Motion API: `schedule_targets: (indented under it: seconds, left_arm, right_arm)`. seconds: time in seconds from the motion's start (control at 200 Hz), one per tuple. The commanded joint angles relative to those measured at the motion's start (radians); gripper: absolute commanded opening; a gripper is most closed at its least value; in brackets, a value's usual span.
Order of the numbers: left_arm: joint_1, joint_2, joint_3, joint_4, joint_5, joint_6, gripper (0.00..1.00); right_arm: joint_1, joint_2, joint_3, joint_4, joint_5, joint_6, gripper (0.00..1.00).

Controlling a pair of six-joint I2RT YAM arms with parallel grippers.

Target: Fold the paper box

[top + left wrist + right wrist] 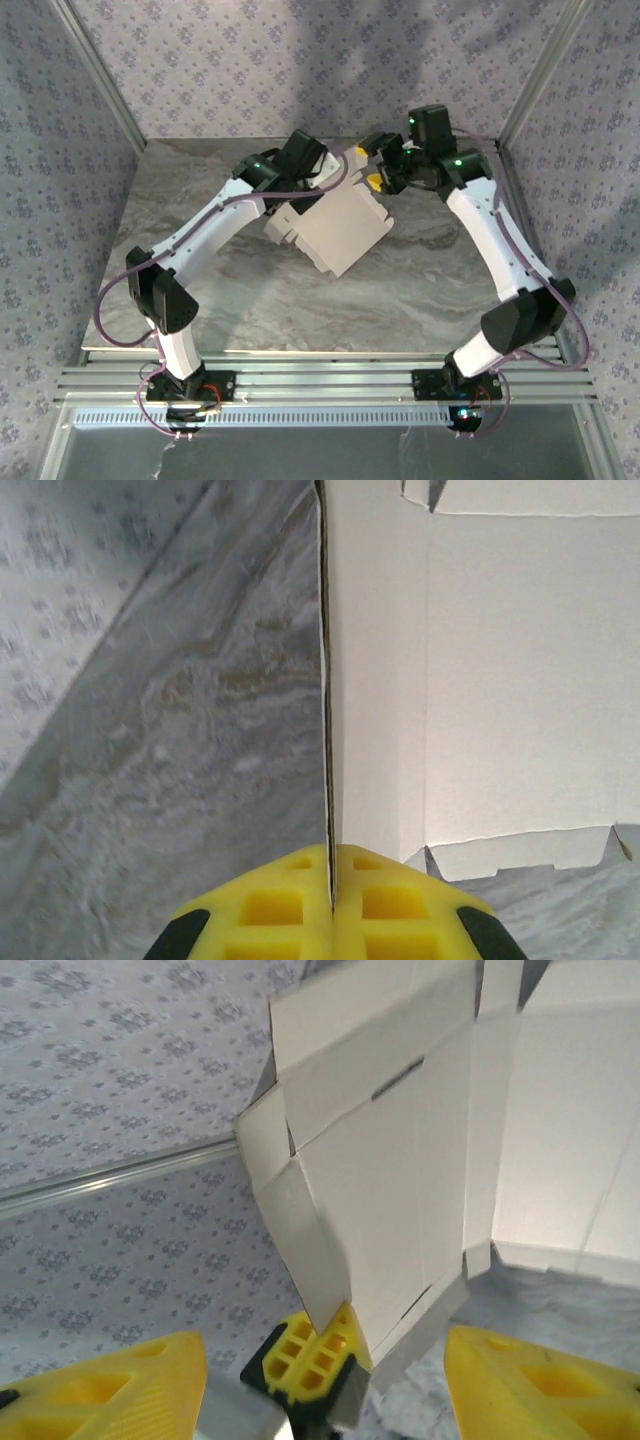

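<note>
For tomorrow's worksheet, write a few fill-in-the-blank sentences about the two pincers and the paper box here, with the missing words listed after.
The left pincer is clamped ___ on a thin edge of the paper box. The right pincer stands ___, gripping nothing. The paper box is ___ in colour. The pincer fingers are ___ in colour.
Missing words: shut, open, white, yellow.

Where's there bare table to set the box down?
Widest bare table is at the front, between the two arm bases, below the paper box. A smaller patch lies in the back left corner. Back centre is crowded: the left gripper and right gripper meet at the box.
</note>
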Motion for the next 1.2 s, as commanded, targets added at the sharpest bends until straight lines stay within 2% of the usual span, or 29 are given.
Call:
schedule_targets:
  seconds: [0.0, 0.255, 0.615, 0.745, 0.81, 0.885, 0.979, 1.004, 1.084, 1.194]
  left_arm:
    - [-0.026, 0.007, 0.002, 0.075, -0.018, 0.135, 0.0]
    - [-0.034, 0.02, -0.004, 0.099, 0.0, 0.169, 0.0]
    - [-0.056, 0.017, -0.039, 0.136, 0.013, 0.188, 0.0]
    - [-0.056, 0.0, -0.056, 0.158, 0.027, 0.171, 0.0]
    - [-0.054, -0.018, -0.067, 0.17, 0.039, 0.135, 0.14]
    - [-0.037, -0.052, -0.072, 0.188, 0.085, 0.015, 0.35]
    - [0.039, -0.12, -0.094, 0.217, 0.201, -0.264, 0.6]
    - [0.071, -0.137, -0.106, 0.222, 0.239, -0.349, 0.64]
    - [0.185, -0.17, -0.15, 0.219, 0.41, -0.594, 0.62]
    - [0.274, -0.194, -0.215, 0.22, 0.541, -0.835, 0.56]
  right_arm:
    - [0.021, 0.041, -0.018, 0.097, -0.052, 0.164, 0.65]
    - [0.002, 0.078, -0.081, 0.151, -0.064, 0.214, 0.55]
    - [-0.006, 0.122, -0.095, 0.149, -0.066, 0.188, 0.19]
    - [-0.025, 0.12, -0.111, 0.142, -0.062, 0.168, 0.0]
    - [-0.036, 0.109, -0.116, 0.108, -0.042, 0.145, 0.0]
    - [-0.056, 0.079, -0.163, 0.078, -0.031, 0.138, 0.0]
    - [-0.088, 0.029, -0.293, 0.176, -0.067, 0.186, 0.0]
    - [-0.096, 0.019, -0.327, 0.207, -0.085, 0.199, 0.0]
    - [-0.124, -0.002, -0.401, 0.345, -0.13, 0.195, 0.0]
    - [-0.171, -0.018, -0.436, 0.409, -0.169, 0.111, 0.0]
